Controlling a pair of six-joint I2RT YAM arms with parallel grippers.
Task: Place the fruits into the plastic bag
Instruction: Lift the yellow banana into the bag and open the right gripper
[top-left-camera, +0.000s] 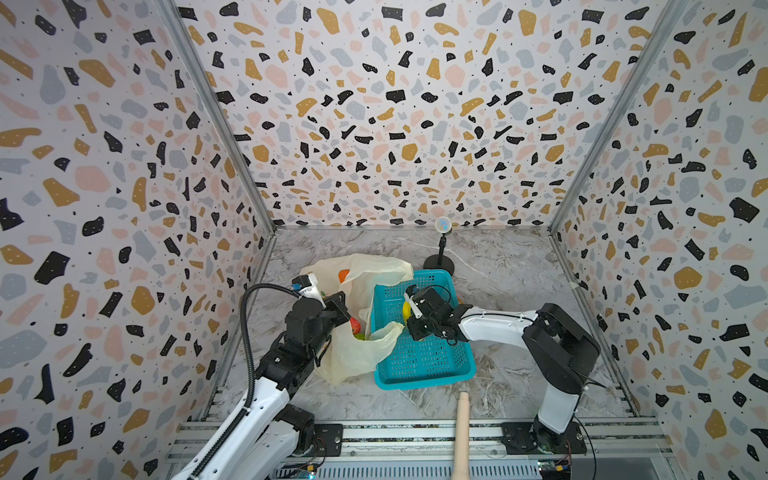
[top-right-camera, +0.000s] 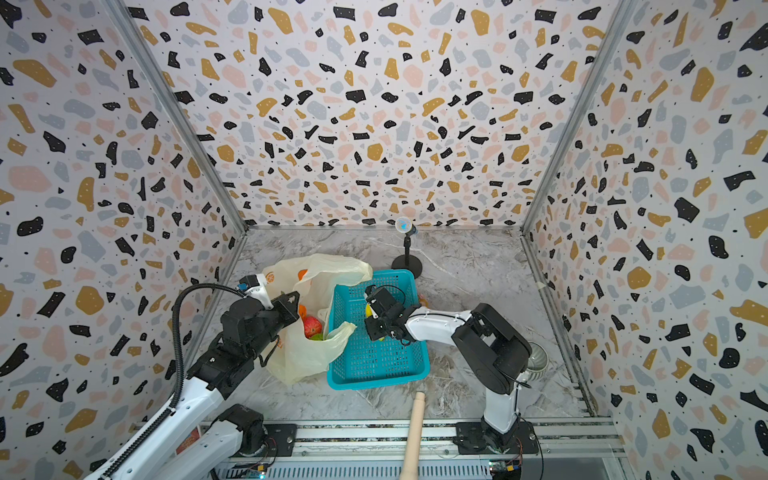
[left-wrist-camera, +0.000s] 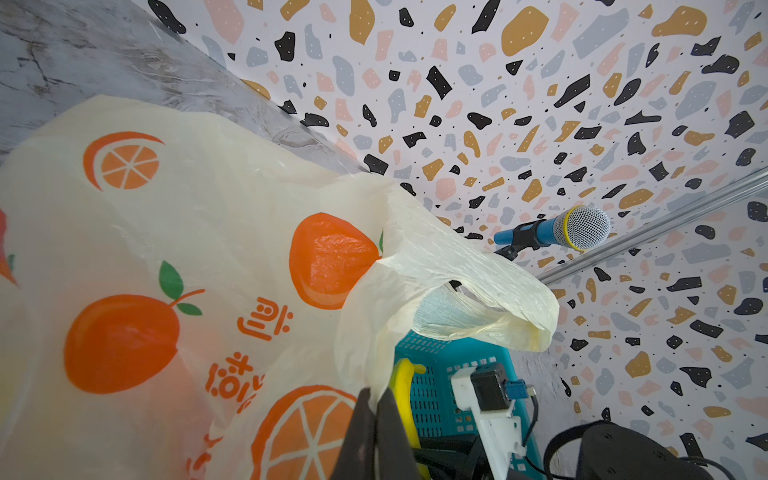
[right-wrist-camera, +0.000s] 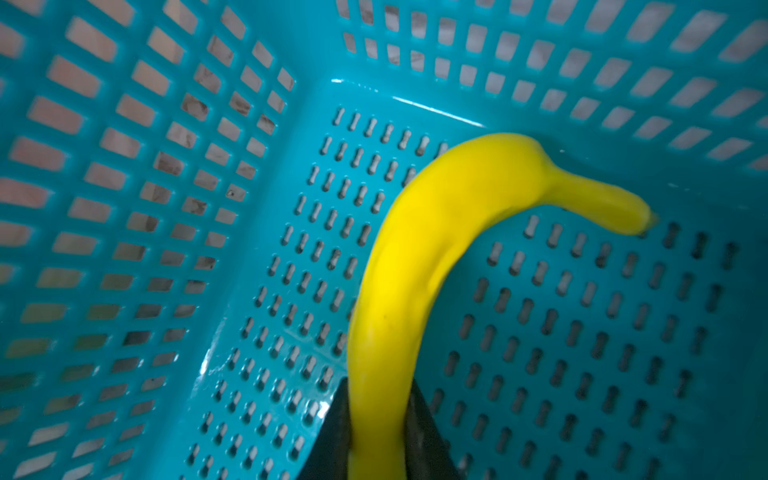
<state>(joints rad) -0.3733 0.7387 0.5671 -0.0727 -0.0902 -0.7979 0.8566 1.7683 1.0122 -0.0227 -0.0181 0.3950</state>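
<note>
Landmark: teal basket (top-left-camera: 424, 374), mid-table.

Plastic bag (top-right-camera: 299, 357) lies against the basket's left wall. One handle loop is draped over the basket's left rim. The mouth is held open and faces up.

Left gripper (left-wrist-camera: 376, 419) is just left of the basket, above the bag mouth. The jaws are pressed together with the bag's thin film pinched between them, so this arm looks to be serving as the bag holder.

Inside the bag, just left of the basket's left wall, are a red fruit (top-right-camera: 312, 326) and a green fruit (top-right-camera: 316, 337) touching it. Both count as done. Whether more fruit lies deeper under the film cannot be told.

Right gripper (right-wrist-camera: 378, 415) is inside the basket, towards its far left corner. The jaws are closed on the banana (right-wrist-camera: 415, 257), one finger on each side near its blunt end, and the stem end points away over the basket floor. Whether the banana rests on the floor or hangs clear of it cannot be told.

The basket floor seen from the right wrist is bare apart from the banana. The arm hides part of the basket in both top views.

Judgement: the task is well along, and the banana looks like the last fruit in the basket. What is left is to raise it over the left rim, bring it above the open mouth and let go. The draped handle loop on that rim may snag the move
</note>
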